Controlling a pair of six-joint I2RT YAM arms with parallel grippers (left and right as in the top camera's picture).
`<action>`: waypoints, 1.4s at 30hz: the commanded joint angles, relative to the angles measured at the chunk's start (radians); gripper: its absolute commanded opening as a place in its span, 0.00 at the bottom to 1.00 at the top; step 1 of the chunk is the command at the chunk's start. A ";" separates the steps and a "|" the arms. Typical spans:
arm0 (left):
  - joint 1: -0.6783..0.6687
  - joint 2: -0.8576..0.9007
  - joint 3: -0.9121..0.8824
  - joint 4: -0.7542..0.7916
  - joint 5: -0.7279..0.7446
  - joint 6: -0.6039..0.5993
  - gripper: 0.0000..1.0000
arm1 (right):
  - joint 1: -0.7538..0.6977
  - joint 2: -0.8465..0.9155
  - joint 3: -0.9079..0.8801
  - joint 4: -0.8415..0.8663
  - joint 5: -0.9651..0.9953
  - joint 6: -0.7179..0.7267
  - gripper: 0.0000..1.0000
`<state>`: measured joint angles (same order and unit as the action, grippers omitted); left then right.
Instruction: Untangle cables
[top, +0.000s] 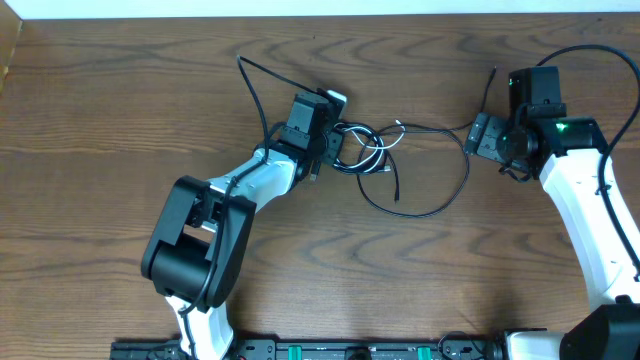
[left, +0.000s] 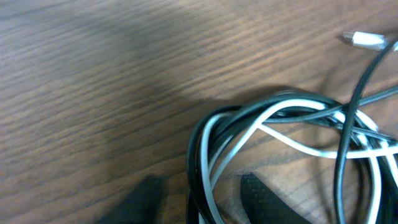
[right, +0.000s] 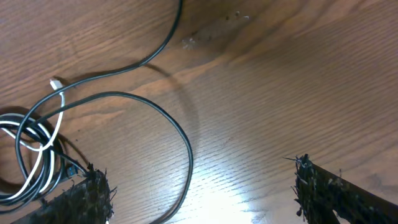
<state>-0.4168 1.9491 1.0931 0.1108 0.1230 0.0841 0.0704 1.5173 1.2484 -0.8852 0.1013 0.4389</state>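
- Black and white cables (top: 365, 150) knotted mid-way across the surface (top: 120, 90), nearer its far edge; none separated yet.
- Left gripper (top: 332, 148) over the knot; grip impossible to tell.
- Right gripper (right: 205, 190) open, empty, toward the right edge.

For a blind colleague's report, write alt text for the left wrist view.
A tangle of black and white cables loops across the lower right of a brown wood-grain table. A small white plug end lies blurred near the upper right corner.
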 joint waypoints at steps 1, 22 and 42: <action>0.001 0.039 0.013 -0.005 -0.013 -0.002 0.14 | -0.003 -0.014 0.000 -0.002 -0.040 -0.010 0.91; 0.000 -0.248 0.013 -0.209 0.026 -0.461 0.07 | 0.206 0.128 -0.003 0.051 -0.254 0.135 0.73; -0.006 -0.272 0.013 -0.180 0.263 -0.551 0.07 | 0.370 0.439 -0.003 0.366 -0.398 0.087 0.80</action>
<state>-0.4210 1.6863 1.1000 -0.0792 0.3477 -0.4381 0.4149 1.9072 1.2465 -0.5186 -0.3595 0.5156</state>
